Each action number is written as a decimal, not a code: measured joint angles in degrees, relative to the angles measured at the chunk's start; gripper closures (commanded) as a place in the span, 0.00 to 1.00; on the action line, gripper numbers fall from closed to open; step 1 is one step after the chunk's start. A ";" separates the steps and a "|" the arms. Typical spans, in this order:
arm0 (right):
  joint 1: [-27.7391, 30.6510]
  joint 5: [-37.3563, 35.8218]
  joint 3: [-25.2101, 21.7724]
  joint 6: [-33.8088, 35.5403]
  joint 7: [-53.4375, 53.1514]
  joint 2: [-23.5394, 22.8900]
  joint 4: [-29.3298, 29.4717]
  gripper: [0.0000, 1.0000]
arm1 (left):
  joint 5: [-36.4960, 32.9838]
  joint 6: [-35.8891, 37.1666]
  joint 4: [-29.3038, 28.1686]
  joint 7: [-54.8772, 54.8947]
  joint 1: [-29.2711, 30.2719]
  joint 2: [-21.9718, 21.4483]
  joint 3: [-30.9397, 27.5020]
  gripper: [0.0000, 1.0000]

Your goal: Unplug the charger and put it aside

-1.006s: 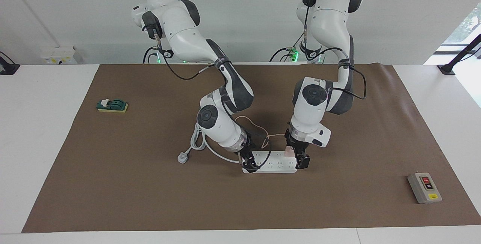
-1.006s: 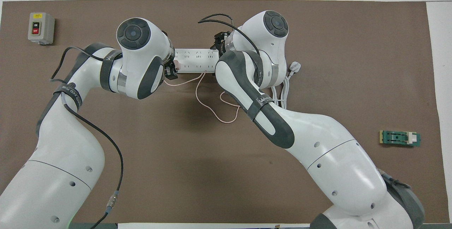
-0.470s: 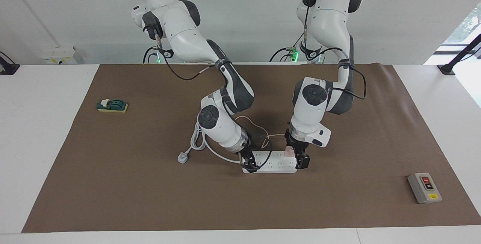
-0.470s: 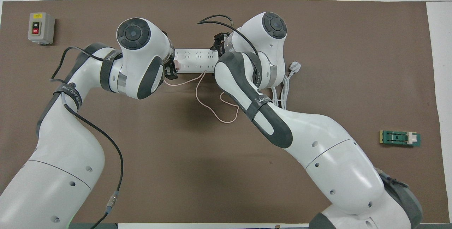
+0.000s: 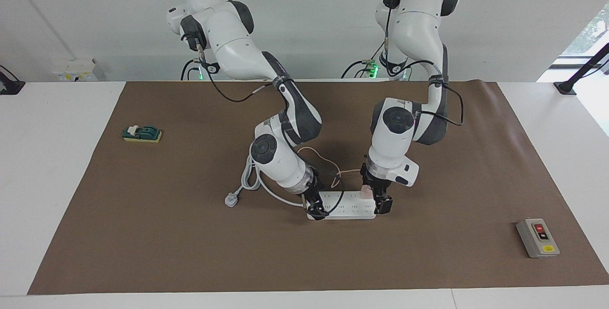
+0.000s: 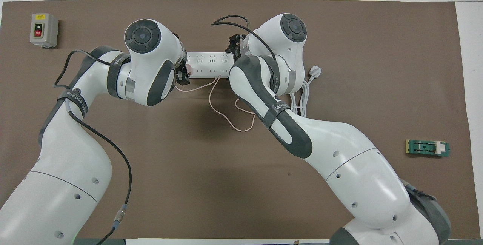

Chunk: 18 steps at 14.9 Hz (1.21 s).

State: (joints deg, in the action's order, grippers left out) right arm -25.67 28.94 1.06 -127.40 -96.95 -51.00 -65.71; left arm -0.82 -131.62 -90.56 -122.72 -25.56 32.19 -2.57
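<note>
A white power strip [image 5: 347,206] [image 6: 209,63] lies mid-mat. The charger [image 5: 365,193] [image 6: 189,70], a small pale pink cube, is plugged into the strip at its end toward the left arm. Its thin pink cable [image 5: 328,160] [image 6: 226,118] loops over the mat nearer to the robots. My left gripper [image 5: 376,197] [image 6: 185,72] is down at that end, open, with its fingers either side of the charger. At the strip's other end, my right gripper [image 5: 315,208] [image 6: 233,46] is low on the strip. It is open and does not grip the strip.
The strip's thick white cord and grey-white plug [image 5: 231,200] [image 6: 314,72] lie beside the right arm's wrist. A grey button box [image 5: 537,237] [image 6: 43,30] sits toward the left arm's end, farther from the robots. A green block [image 5: 142,134] [image 6: 427,148] sits toward the right arm's end.
The right arm's upper links have shifted very slightly. Both grippers stay where they were at the strip's ends, and the charger has not moved.
</note>
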 measured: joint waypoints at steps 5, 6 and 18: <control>0.00 0.00 -0.02 -0.44 0.00 -0.13 0.00 0.00 | 0.00 -0.03 0.00 0.00 0.00 0.00 0.00 0.00; 0.00 0.00 -0.02 -0.78 0.00 -0.20 0.00 0.00 | 0.00 -0.04 0.00 0.00 0.00 0.00 0.00 0.02; -0.08 -0.03 -0.04 -2.27 0.01 -1.68 -0.01 0.06 | 0.00 0.37 -0.75 0.01 -0.01 -0.40 0.29 0.81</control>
State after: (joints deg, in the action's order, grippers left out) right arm -25.75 28.91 1.02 -129.67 -96.94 -52.68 -65.72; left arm -0.82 -131.26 -91.31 -122.71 -25.58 31.78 -2.28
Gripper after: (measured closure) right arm 0.000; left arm 0.256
